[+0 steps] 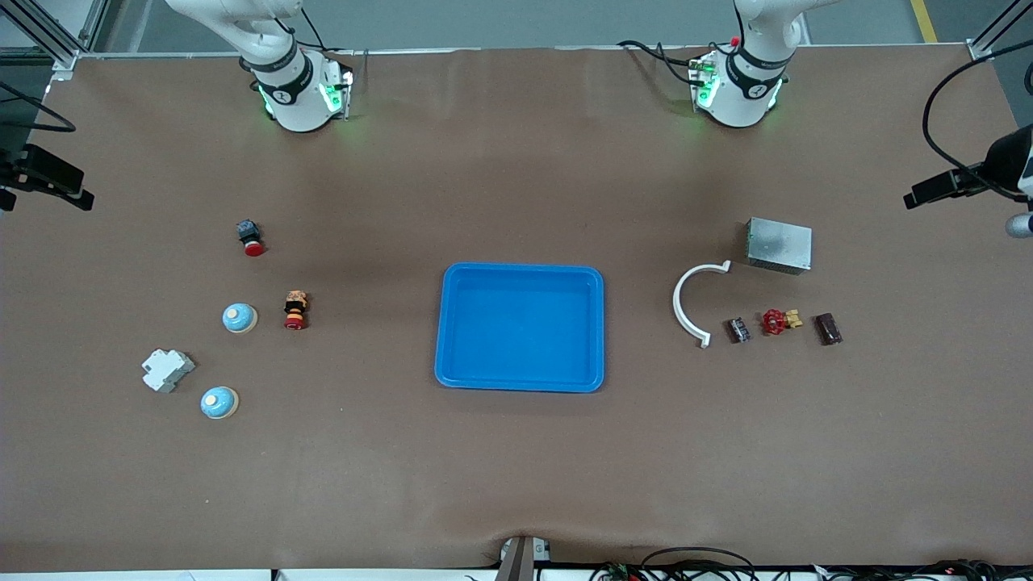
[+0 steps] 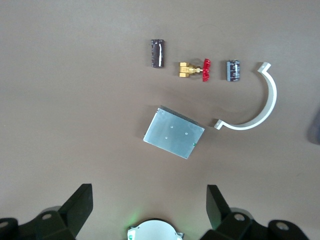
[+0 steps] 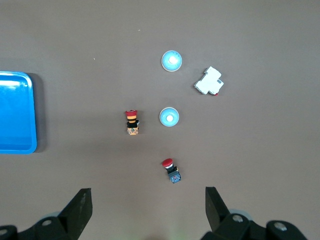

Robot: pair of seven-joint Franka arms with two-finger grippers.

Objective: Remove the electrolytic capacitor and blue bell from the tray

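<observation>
Capacitor lies flat, long axis twd bases; left hand & right hand spread.

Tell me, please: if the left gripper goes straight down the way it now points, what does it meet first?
Probably the silver metal box, which lies nearest ahead of the left gripper's open jaws, or bare table just beside it; depth is unclear.

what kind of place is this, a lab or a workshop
Most likely a robotics lab bench. Two arm bases are bolted to a paper-covered table, open grippers hang over its ends, and small parts are laid out round a blue tray: bells and capacitors.
</observation>
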